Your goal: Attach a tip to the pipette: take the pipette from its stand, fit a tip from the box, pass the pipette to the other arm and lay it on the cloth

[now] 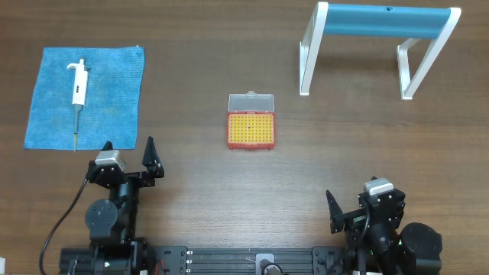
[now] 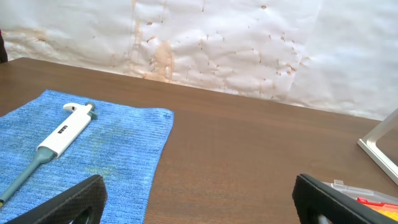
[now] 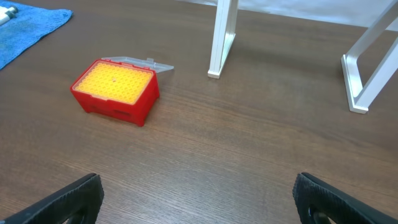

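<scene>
Pipette: you'll find the pipette [image 1: 78, 85] lying flat on the cloth [image 1: 114, 84], at the far left of the table [image 1: 306, 176]. Its white body is towards the far side, and its thin yellowish tip points back towards the left arm's base, ending near the cloth's near edge.
Cloth: blue, spread flat, with nothing but the pipette on it.
Left gripper: your left gripper [image 2: 199, 210] sits just short of the cloth's near edge. Its fingers are spread wide and hold nothing, and it is not touching the pipette.
Right gripper: your right gripper [image 3: 199, 208] is low at the near right of the table. Its fingers are also wide apart and empty.
Tip box: the red tip box [image 1: 250, 130] stands near the middle of the table, well apart from both grippers. Its clear lid is folded back on the far side, and the yellow rack is uncovered.
Stand: the stand [image 1: 382, 19], white legs under a blue bar, is at the far right.
</scene>
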### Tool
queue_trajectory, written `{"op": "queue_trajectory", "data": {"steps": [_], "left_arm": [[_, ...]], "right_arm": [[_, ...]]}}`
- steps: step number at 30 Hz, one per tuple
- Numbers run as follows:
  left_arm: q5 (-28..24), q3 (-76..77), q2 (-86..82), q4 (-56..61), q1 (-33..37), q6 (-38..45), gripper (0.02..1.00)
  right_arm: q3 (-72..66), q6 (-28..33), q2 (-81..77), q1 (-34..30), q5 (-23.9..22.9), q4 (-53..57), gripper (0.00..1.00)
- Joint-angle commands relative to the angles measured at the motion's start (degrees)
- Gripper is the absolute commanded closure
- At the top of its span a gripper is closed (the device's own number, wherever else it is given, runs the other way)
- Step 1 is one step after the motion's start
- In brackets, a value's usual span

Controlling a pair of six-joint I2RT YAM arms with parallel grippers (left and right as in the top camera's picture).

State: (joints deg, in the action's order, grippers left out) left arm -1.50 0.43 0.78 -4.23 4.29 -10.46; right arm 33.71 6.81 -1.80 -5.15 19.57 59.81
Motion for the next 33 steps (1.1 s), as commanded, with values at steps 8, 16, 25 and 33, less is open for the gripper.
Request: {"op": "queue_trajectory", "data": {"steps": [8, 16, 25, 33], "left_arm": [[0.87, -0.11, -0.57, -0.37, -0.15, -0.46, 0.053], [0.87, -0.11, -0.57, -0.37, -0.15, -0.46, 0.053], [0.87, -0.11, -0.57, -0.37, -0.15, -0.46, 0.056], [0.87, -0.11, -0.57, -0.37, -0.15, -0.46, 0.053]], "right_arm": [[-7.56, 2.12, 0.48, -0.35, -9.68, -22.47, 0.016], [-25.7, 2.12, 0.9, 1.86, -14.53, -51.3, 0.016], [-31.17, 2.08, 1.75, 6.47, -19.43, -53.31, 0.016], [-33.51, 2.08, 1.75, 6.78, -17.66, -55.84, 0.016]]}}
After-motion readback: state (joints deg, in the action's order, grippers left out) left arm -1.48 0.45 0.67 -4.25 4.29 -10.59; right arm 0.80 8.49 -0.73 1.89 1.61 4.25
